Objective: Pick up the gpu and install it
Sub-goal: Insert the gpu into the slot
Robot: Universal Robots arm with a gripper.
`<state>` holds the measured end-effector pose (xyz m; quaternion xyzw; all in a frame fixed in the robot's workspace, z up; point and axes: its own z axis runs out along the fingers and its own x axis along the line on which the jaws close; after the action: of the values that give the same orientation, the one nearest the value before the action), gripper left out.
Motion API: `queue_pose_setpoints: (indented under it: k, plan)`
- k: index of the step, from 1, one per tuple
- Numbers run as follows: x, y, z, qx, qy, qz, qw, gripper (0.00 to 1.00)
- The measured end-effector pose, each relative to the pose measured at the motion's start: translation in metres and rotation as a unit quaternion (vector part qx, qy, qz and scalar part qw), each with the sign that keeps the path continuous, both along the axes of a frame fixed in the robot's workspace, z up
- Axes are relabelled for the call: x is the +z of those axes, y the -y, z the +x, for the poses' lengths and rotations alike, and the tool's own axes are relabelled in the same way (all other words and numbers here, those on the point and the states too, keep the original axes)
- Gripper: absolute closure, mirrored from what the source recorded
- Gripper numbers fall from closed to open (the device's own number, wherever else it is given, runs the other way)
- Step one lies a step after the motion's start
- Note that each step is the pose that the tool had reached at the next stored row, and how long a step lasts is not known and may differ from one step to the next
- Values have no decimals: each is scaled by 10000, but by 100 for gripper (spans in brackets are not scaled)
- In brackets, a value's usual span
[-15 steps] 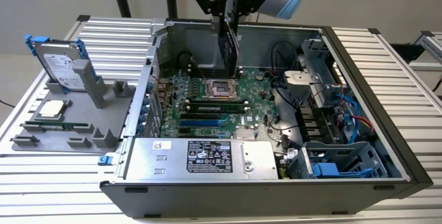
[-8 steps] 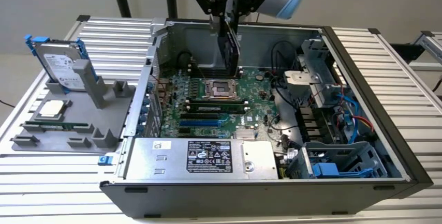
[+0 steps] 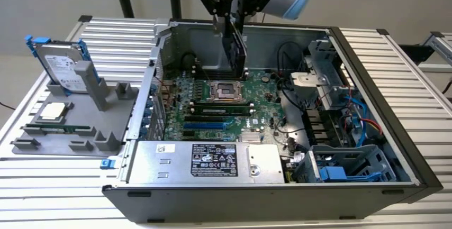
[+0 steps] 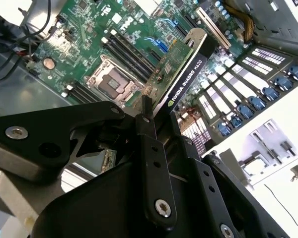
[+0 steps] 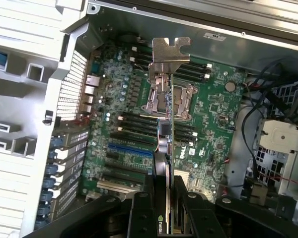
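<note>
My gripper is shut on the gpu, a green card with a black cooler, and holds it on edge above the motherboard inside the open computer case. In the first wrist view the gpu's silver bracket points away from the gripper and hangs over the processor socket. The blue expansion slots lie off to one side of the card. In the second wrist view the black cooler sticks out past the gripper, clear of the board.
The grey fixture at the exterior view's left carries a hard drive with blue rails, a processor chip and a memory stick. The case holds a power supply, cables and a drive cage.
</note>
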<state>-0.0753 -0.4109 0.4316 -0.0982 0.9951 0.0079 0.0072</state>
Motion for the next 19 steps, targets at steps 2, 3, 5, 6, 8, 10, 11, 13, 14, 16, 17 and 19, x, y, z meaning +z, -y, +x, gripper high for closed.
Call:
queue_pose_setpoints:
  k: [2,3,5,6,8,10,11,13,14,16,17,19]
  plan:
    - [1,0,0,38,0,0,10000,100]
    - [1,0,0,57,0,0,10000,100]
    - [1,0,0,94,0,0,10000,100]
    - [2,0,0,112,0,0,9999,100]
    - [3,0,0,148,0,0,9999,100]
    - [3,0,0,184,0,0,9998,100]
    - [4,0,0,203,0,0,9998,100]
    - [4,0,0,239,0,0,9997,100]
    - [5,0,0,257,0,0,9997,100]
    - [6,0,0,293,0,0,9996,100]
    - [6,0,0,312,0,0,9995,100]
    - [7,0,0,348,0,0,9994,100]
